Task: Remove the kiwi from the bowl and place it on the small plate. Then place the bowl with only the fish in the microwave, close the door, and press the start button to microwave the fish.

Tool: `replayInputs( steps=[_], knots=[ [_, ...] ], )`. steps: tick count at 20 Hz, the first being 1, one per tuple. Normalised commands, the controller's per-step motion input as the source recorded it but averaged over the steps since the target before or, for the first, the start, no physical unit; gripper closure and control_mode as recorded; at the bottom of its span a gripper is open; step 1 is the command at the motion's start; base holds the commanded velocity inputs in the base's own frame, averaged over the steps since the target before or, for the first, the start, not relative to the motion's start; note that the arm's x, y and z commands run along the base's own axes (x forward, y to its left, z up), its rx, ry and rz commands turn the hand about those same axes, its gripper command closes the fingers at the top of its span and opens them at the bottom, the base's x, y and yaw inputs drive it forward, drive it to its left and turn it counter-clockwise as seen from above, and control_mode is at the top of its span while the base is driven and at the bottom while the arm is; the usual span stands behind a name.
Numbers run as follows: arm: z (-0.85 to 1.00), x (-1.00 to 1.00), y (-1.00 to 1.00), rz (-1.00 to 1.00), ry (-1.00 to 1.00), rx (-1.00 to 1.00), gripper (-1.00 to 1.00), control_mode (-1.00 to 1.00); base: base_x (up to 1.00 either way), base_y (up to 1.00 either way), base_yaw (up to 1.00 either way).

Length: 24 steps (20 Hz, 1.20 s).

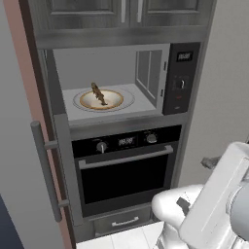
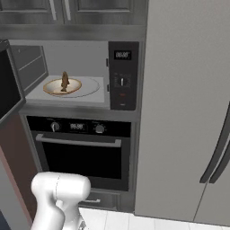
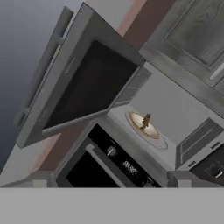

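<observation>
Tan bowl (image 1: pixel 101 99) w/ brown fish (image 1: pixel 98 93) standing up in it is sitting inside the microwave (image 1: pixel 112 80) on the glass turntable, door (image 3: pixel 83 87) hanging open. Gripper is sitting well back from the bowl; can't tell if it's open or closed.

A home kitchen, rendered. A built-in microwave (image 1: pixel 114 82) sits at 12 o'clock in a tall cabinet column, its door (image 3: pixel 83 87) swung open, with a wall oven (image 1: pixel 124 168) directly below and upper cabinets (image 1: pixel 126 12) above. A steel refrigerator (image 2: pixel 188 112) stands at 3 o'clock in the right base view.
</observation>
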Motion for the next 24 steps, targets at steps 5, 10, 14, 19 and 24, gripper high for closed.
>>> replayInputs(
  steps=[5,10,14,19,24],
  knots=[
    [-0.29,-0.29,1.0,0.0,-0.15,-0.35,-1.0,-1.0,0.0,0.0,0.0],
    [-0.59,0.0,1.0,0.02,-0.1,-0.32,-1.0,-1.0,0.0,0.0,0.0],
    [-0.77,0.21,1.0,0.05,-0.01,-0.27,-1.0,-1.0,0.0,0.0,0.0],
    [-0.96,0.74,1.0,0.04,0.0,-0.24,-1.0,-1.0,0.0,0.0,0.0],
    [-0.74,1.0,0.85,0.16,0.15,-0.19,-1.0,-1.0,0.0,0.0,0.0]
  ],
)
